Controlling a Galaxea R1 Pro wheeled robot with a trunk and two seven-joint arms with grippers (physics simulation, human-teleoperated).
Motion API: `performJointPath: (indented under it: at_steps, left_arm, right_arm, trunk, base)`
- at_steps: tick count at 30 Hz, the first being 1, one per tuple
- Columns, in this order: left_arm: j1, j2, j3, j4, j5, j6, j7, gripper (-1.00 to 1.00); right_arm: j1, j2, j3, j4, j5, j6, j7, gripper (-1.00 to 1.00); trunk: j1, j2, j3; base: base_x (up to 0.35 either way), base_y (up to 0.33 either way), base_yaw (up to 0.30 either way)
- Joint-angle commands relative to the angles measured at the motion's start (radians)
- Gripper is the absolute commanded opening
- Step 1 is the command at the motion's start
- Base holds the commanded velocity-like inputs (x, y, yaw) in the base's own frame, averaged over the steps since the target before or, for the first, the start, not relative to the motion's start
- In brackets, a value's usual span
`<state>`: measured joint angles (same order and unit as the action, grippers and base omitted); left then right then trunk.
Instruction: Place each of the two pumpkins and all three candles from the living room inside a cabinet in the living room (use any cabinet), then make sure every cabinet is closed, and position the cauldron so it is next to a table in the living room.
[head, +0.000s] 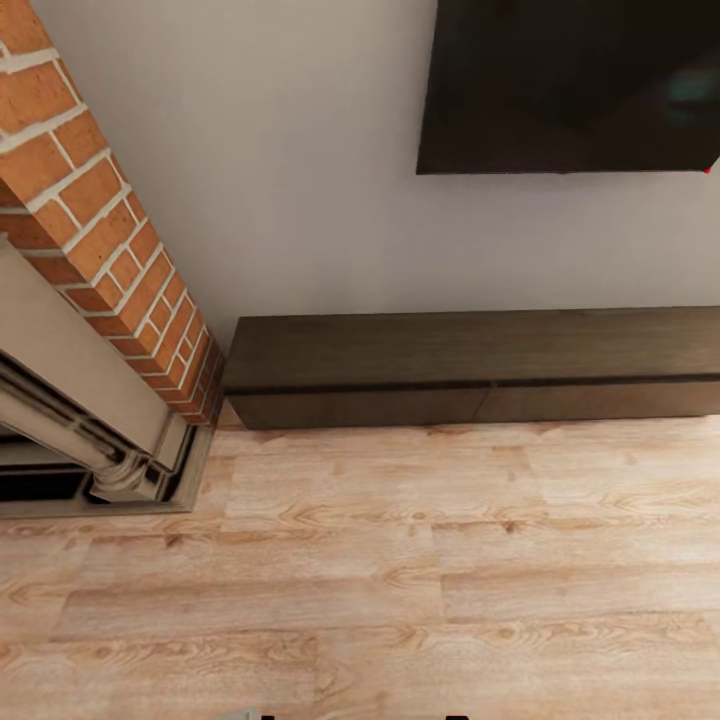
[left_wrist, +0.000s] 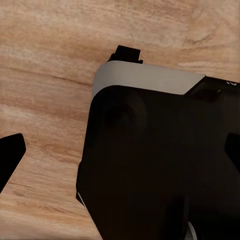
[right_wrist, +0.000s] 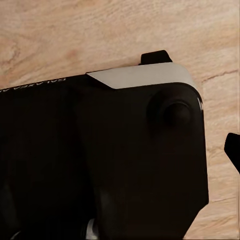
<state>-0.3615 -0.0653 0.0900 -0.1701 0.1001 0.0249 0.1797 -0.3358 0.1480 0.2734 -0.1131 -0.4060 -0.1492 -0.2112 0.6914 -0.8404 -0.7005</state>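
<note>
Looking along each wrist camera, the robot's own dark, white-trimmed body (left_wrist: 160, 160) blocks most of the frame above the wood floor (left_wrist: 45, 55); whether either gripper's fingers are spread or pressed together cannot be told. Ahead, the cabinet (head: 470, 365) sits against the grey wall (head: 300, 150) beside the brick fireplace (head: 110, 250), under the dark screen (head: 570, 85). Its long axis runs along the wall, fronts facing the robot and apparently closed. Judgement: approach squarely and stop short of the panels.

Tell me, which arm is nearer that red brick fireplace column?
Left, probably: the red brick fireplace column stands on the robot's left, so the right arm lies farther across. Both wrist views look at pale wooden floor.
</note>
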Motion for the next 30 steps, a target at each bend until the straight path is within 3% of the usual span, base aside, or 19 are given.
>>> performJointPath:
  at_steps: [1,26,30]
  left_arm:
    - [0.000,-0.001,0.005,-0.002,0.007,0.003,0.001,1.00]
    - [-0.001,0.001,0.006,-0.002,0.007,0.003,0.001,1.00]
    - [-0.001,0.002,0.004,-0.007,0.007,0.005,-0.002,1.00]
  right_arm:
    - [0.000,0.000,0.009,0.010,-0.008,-0.005,-0.004,1.00]
    - [0.000,0.000,0.003,0.026,-0.023,-0.010,-0.007,1.00]
    - [-0.001,-0.037,-0.011,0.020,-0.052,-0.013,-0.003,1.00]
  trunk:
    - [0.000,-0.001,-0.001]
    - [0.000,-0.001,-0.001]
    - [0.000,-0.001,-0.001]
  base:
    - [0.002,0.002,0.000]
    - [0.065,0.004,0.000]
    - [0.022,0.000,0.000]
